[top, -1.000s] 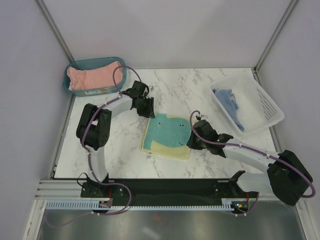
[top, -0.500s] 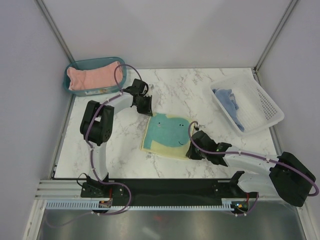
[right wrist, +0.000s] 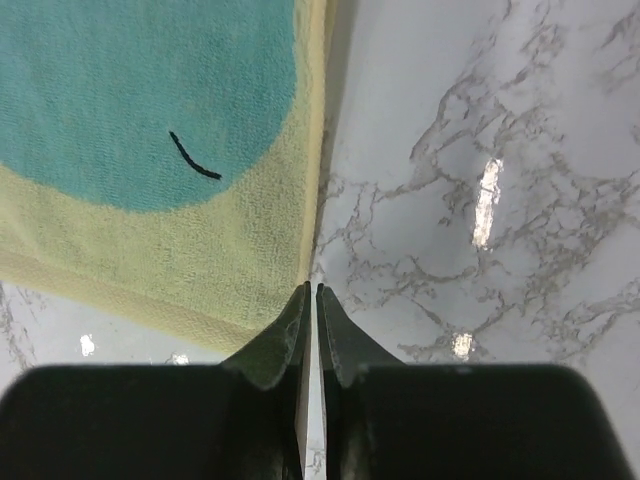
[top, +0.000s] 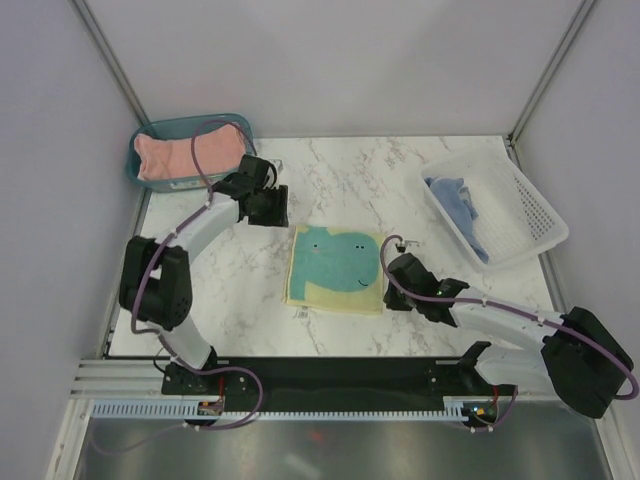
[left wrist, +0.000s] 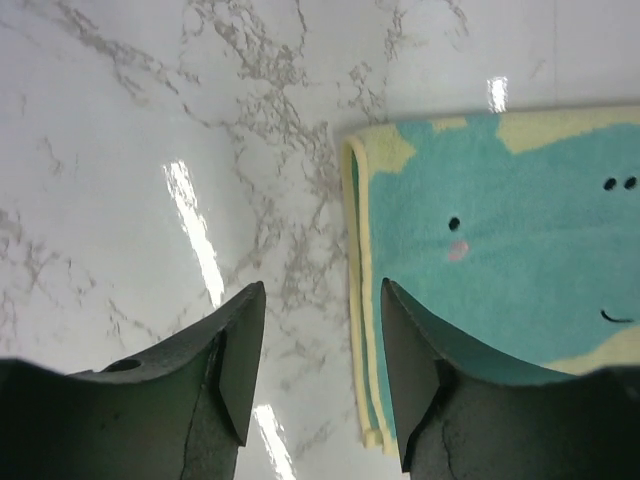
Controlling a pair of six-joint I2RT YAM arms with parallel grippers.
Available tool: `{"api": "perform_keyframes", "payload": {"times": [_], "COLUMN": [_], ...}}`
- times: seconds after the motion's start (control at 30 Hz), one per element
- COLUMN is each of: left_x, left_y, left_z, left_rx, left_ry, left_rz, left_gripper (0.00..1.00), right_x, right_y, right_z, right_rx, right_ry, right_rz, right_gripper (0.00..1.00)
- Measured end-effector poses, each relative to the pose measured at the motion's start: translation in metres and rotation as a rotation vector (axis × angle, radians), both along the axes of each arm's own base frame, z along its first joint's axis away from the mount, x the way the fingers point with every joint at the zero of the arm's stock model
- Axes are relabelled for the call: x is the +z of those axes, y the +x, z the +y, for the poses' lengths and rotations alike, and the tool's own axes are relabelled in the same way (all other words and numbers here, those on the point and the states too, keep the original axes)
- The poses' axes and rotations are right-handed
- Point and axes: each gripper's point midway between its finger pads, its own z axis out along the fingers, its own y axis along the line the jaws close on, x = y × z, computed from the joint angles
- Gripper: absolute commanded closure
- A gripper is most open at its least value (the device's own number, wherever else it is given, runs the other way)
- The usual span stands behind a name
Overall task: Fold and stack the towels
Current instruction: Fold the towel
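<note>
whale towel (top: 335, 270): lying flat mid-bench (top: 350, 170), whale face up. Its left hem is showing doubled layers, so I'm reading it as already folded.
left gripper (left wrist: 322, 300): hovering just off the whale towel's far-left corner, jaws standing apart with nothing between them. One finger is sitting over bare marble and the other is overlapping the hem in the wrist view. It's not touching.
right gripper (right wrist: 310, 292): sitting at the whale towel's right edge near the front corner, jaws pressed together, tips pointing along the hem. No cloth is showing between them and the towel isn't lifting, so I'm judging this a nudge or squaring pose, not a grip.
pink towel (top: 190, 152): lying bunched in the teal bin (top: 140, 170), far-left of the whale towel and nearest the left arm.
blue towel (top: 460, 205): lying crumpled in the white basket (top: 540, 215), far-right of the whale towel, on the right arm's side.
step: looking like the whale towel is done or getting tidied. The other two are waiting unfolded and nothing is stacked yet.
edges: the whale towel is sitting roughly square to the bench edges, its near hem well inside the front edge.
room: bare marble is running behind the whale towel between bin and basket, and along its left side, enough for spreading the next towel.
risk: the closed right tips could be dragging the hem and undoing the fold.
</note>
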Motion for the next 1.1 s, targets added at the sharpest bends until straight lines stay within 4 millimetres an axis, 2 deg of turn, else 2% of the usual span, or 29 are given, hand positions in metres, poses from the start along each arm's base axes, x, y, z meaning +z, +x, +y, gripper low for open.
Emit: {"api": "perform_keyframes", "payload": {"times": [0.07,0.1,0.2,0.27,0.37,0.5,0.6,0.8,1.1], "left_x": [0.024,0.032,0.038,0.027,-0.005,-0.038,-0.048,-0.053,-0.062], "left_y": [-0.013,-0.022,-0.052,-0.081,-0.122,-0.152,-0.159,-0.154,-0.163], "left_z": [0.005,0.006,0.001,-0.010,-0.021,-0.021,-0.025,-0.036,-0.034], "left_rx": [0.006,0.006,-0.012,-0.045,-0.077,-0.059,-0.052,-0.052,-0.047], "left_ry": [-0.020,-0.036,-0.079,-0.100,-0.118,-0.118,-0.124,-0.144,-0.119], "left_rz": [-0.054,-0.068,-0.086,-0.060,0.035,0.142,0.170,0.162,0.176], "left_gripper": [0.53,0.54,0.55,0.55,0.57,0.58,0.60,0.69,0.67], "right_x": [0.008,0.014,0.034,0.046,0.055,0.064,0.070,0.073,0.070], "right_y": [0.004,0.006,0.011,0.013,0.012,0.010,0.008,0.006,0.004], "right_z": [0.000,0.002,0.010,0.014,0.016,0.015,0.013,0.011,0.009], "right_rx": [0.006,0.012,0.022,0.027,0.033,0.038,0.038,0.038,0.038], "right_ry": [-0.002,0.004,0.048,0.081,0.110,0.131,0.144,0.152,0.144], "right_rz": [-0.014,-0.025,-0.063,-0.089,-0.108,-0.122,-0.136,-0.147,-0.138], "right_gripper": [0.87,0.87,0.87,0.87,0.87,0.87,0.87,0.87,0.87]}}
